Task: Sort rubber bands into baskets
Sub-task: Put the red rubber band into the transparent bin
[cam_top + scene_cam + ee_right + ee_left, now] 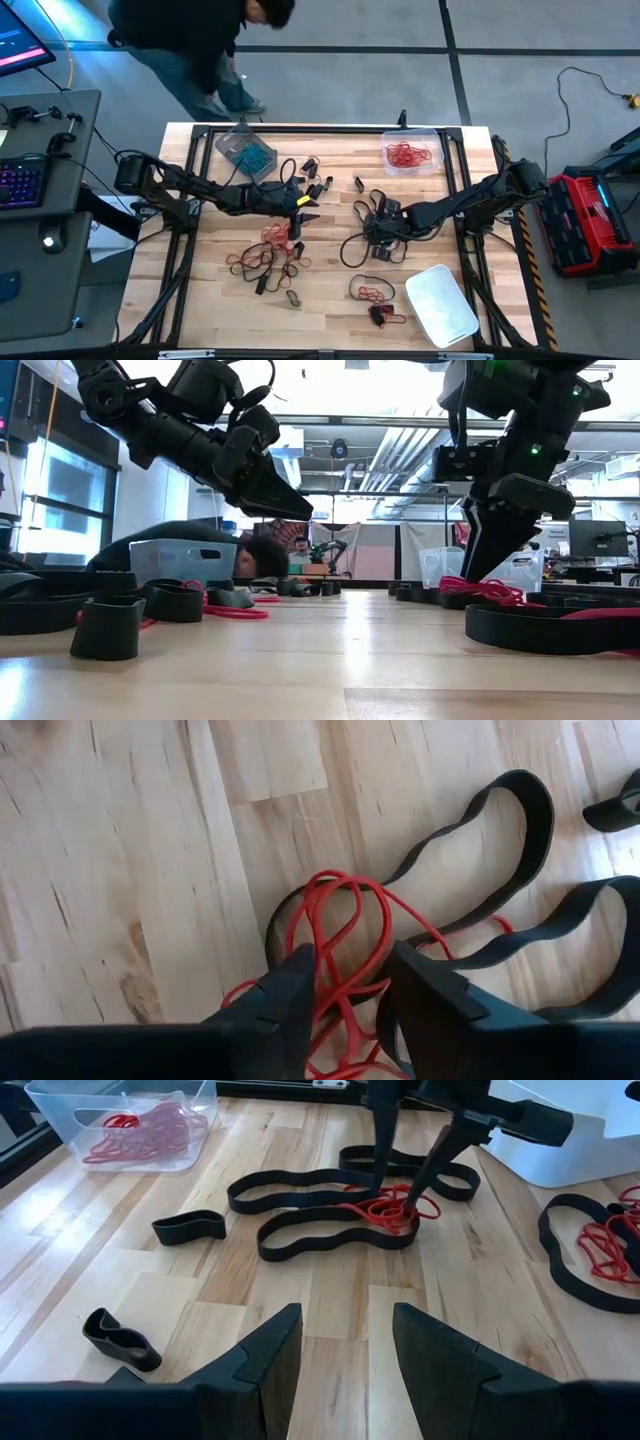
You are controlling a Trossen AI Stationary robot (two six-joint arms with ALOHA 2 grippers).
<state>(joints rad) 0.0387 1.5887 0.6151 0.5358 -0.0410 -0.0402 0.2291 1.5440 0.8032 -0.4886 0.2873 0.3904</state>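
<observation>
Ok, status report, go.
Right gripper down on the table, fingers astride a red band tangle. Left gripper open, empty, hovering mid-table. Black bands interlaced with the red ones.

L arm reaches in from the left side toward mid-desk, stretched nearly flat, wrist level. L tool (303,203) hangs clear above the desk, tips angled down, fingers (268,1365) spread w/ a clear gap, nothing betw them. R arm comes in from the right, elbow bent, wrist pitched down. R tool (384,240) low at the desk, fingers (290,995) part-way apart.
</observation>
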